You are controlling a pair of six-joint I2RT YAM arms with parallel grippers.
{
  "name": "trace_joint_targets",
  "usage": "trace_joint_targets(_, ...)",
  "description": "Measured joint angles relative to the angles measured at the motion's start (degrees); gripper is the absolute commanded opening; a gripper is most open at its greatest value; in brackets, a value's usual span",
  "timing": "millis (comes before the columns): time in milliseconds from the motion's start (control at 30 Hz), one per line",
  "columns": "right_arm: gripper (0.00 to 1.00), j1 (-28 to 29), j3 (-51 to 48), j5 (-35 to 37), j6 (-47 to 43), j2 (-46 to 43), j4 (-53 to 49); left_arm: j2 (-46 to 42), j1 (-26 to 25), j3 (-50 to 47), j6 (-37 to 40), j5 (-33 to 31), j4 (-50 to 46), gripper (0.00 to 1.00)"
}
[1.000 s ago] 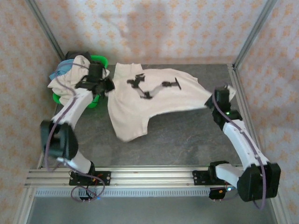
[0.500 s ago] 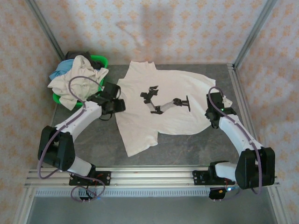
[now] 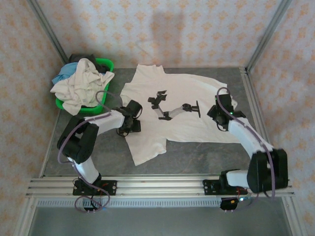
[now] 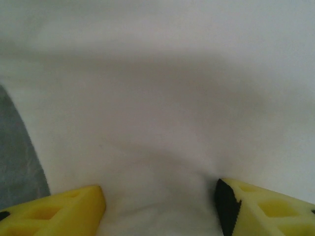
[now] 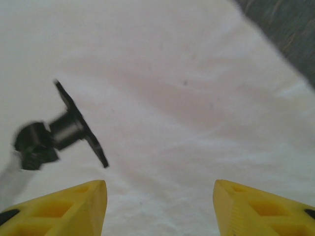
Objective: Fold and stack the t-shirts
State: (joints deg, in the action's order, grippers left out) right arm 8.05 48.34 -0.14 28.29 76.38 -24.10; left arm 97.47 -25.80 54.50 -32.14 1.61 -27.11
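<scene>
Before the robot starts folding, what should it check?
1. White shirt spread on the table, print up: ok.
2. Left gripper open, holding nothing: ok.
3. Right gripper open, holding nothing: ok.
4. Shirt edges all smooth: cannot tell.
5. Other shirts piled in the green basket, off the white shirt: ok.

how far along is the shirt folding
Done: one white t-shirt lies spread flat on the table, print up. In hand: the left gripper and right gripper are open over its two sides, gripping nothing. Left: no fold made, no stack started, other t-shirts heaped in the green basket.
</scene>
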Motion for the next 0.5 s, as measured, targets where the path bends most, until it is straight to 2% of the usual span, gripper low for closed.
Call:
trace_joint_targets(100,0.61,0.4,0.0,-1.3,0.0,3.8,0.6,-4.1,-2.4,-5.4,-2.9,-1.1,1.0,0.64)
trace_joint_targets(300,0.63,0.5,0.0,-1.8,0.0,3.9,2.5,-11.3,-4.6,-13.1,-8.5,-2.7,2.1,0.63)
trace_joint_targets(500,0.66,0.5,-0.1,-1.6,0.0,3.7,2.2,-19.4,-5.3,-19.8,-12.6,-3.1,1.8,0.69)
